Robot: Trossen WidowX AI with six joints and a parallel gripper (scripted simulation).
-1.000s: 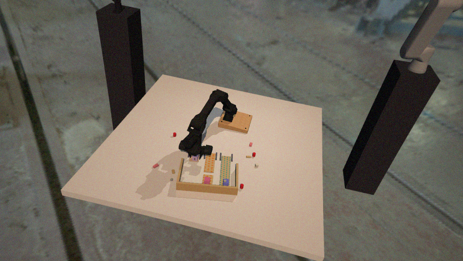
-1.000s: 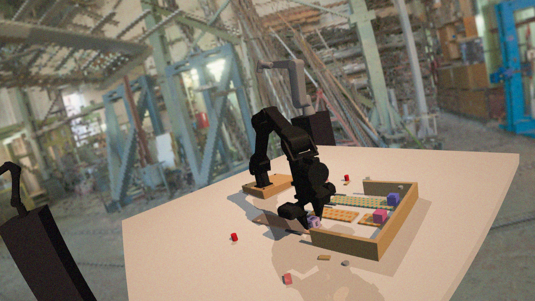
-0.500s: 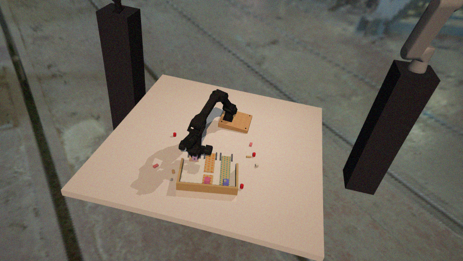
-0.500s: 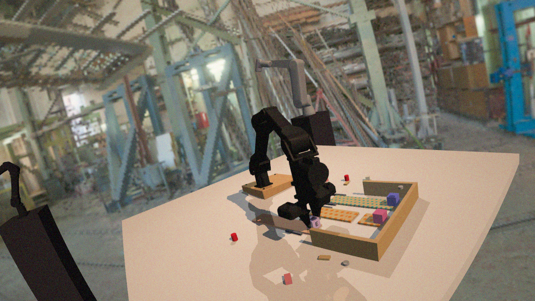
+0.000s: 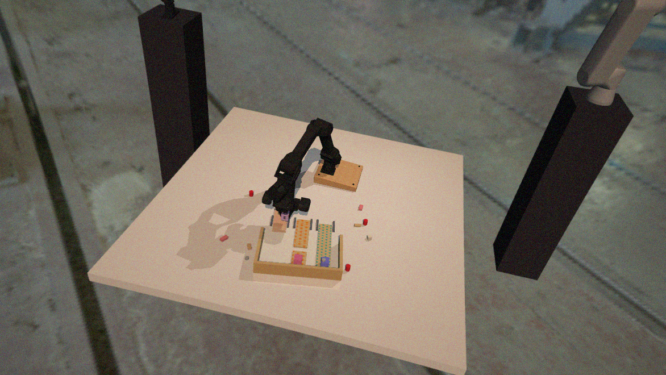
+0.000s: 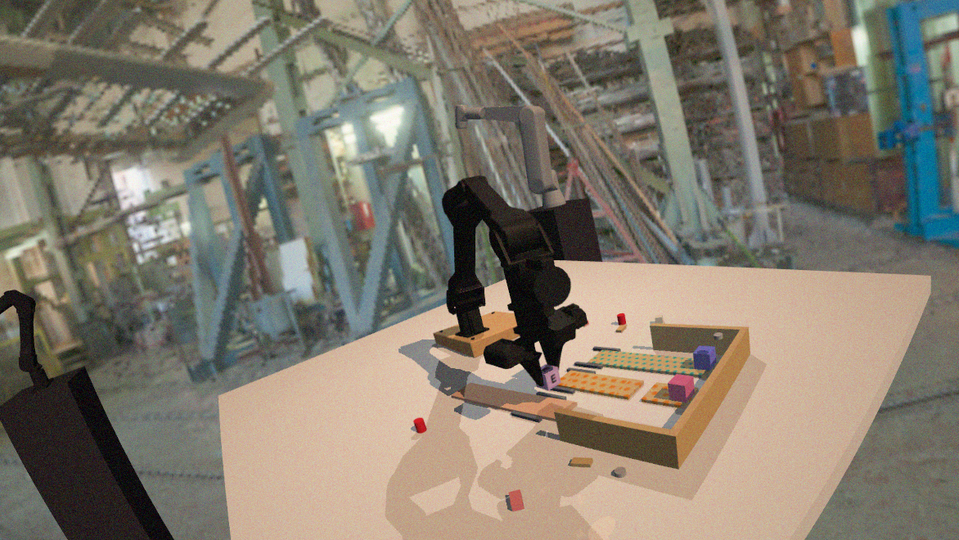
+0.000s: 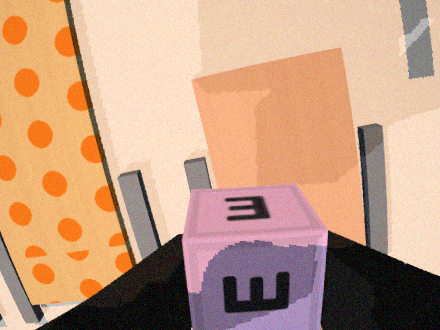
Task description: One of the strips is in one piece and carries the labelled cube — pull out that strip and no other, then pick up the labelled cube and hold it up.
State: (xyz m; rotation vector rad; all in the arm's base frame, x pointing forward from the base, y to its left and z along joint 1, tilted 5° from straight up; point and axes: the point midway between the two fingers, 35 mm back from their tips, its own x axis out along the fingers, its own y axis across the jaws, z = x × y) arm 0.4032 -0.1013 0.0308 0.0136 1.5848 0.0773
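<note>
My gripper (image 5: 284, 215) (image 6: 548, 374) (image 7: 247, 245) is shut on the pink-lilac cube (image 5: 284, 217) (image 6: 551, 378) (image 7: 255, 212) marked E, held a little above the plain orange strip (image 5: 279, 227) (image 6: 513, 401) (image 7: 305, 130). That strip lies drawn out toward the arm's base, between dark guides. The orange-dotted strip (image 5: 301, 232) (image 6: 601, 384) (image 7: 40, 165) shows a gap, and its separate far piece bears a magenta cube (image 5: 298, 258) (image 6: 680, 387). The green-dotted strip (image 5: 324, 240) (image 6: 641, 362) has a blue cube (image 5: 325, 261) (image 6: 704, 357) at its far end.
A low wooden wall (image 5: 298, 271) (image 6: 620, 439) surrounds the strips' far ends on three sides. Dark guide rails (image 7: 374, 185) stand beside the strips. Red cylinders (image 5: 251, 193) (image 5: 365, 222) (image 5: 347, 267) and small scraps lie around on the table (image 5: 405, 298).
</note>
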